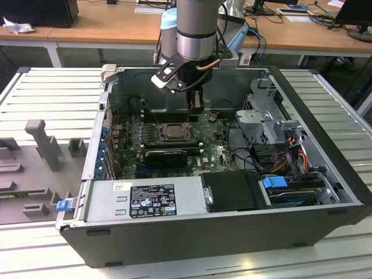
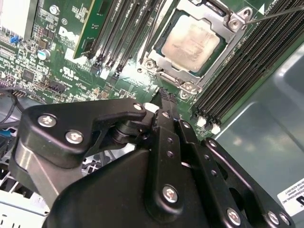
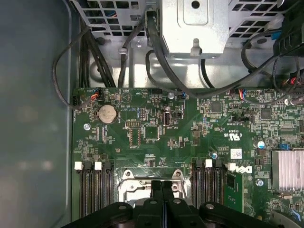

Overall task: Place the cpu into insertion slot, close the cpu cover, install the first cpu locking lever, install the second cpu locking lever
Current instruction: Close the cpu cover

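The cpu (image 2: 192,40), a pale silvery square, lies in the insertion slot (image 1: 158,135) on the green motherboard. The silvery cpu cover (image 2: 227,45) frames it, lying flat over its edges. A thin metal locking lever (image 2: 278,14) runs out from one corner of the socket. My gripper (image 1: 196,107) hangs inside the open computer case, just above the board on the socket's far side in the exterior view. Its black fingers are pressed together with nothing between them, as both wrist views show (image 2: 164,97) (image 3: 161,184). It touches neither cpu nor cover.
Long black memory slots (image 2: 247,66) flank the socket. A metal drive cage (image 1: 264,110) with cables (image 3: 156,57) fills the case on the exterior view's right. The power supply (image 1: 145,200) lies along the near wall. A finned heatsink (image 3: 287,168) sits on the board.
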You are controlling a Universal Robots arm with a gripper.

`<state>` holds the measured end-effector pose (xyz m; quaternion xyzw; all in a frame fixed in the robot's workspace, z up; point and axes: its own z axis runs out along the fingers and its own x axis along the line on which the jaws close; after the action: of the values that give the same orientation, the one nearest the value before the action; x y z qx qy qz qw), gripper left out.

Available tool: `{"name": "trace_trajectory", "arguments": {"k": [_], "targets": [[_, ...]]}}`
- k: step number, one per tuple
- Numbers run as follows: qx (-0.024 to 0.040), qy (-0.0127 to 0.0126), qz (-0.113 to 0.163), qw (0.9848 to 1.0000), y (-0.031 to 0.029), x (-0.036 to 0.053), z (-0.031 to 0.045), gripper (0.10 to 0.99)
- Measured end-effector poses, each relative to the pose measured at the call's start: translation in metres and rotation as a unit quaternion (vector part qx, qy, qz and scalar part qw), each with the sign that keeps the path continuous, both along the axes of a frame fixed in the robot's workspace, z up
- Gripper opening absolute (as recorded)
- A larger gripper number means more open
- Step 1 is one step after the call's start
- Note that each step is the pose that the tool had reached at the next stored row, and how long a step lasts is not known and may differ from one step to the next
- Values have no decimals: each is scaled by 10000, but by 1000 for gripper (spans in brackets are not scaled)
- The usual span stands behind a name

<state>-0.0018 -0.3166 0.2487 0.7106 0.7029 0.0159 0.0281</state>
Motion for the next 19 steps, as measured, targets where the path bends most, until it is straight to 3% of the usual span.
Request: {"name": "trace_trajectory", "arguments": {"k": [11,14,19], "targets": [[9,-1,4,10000,0,-87,-115,106],[10,2,15,10000,0,-169,-216,106],[10,25,18,10000,8,-295,-230,106]]}}
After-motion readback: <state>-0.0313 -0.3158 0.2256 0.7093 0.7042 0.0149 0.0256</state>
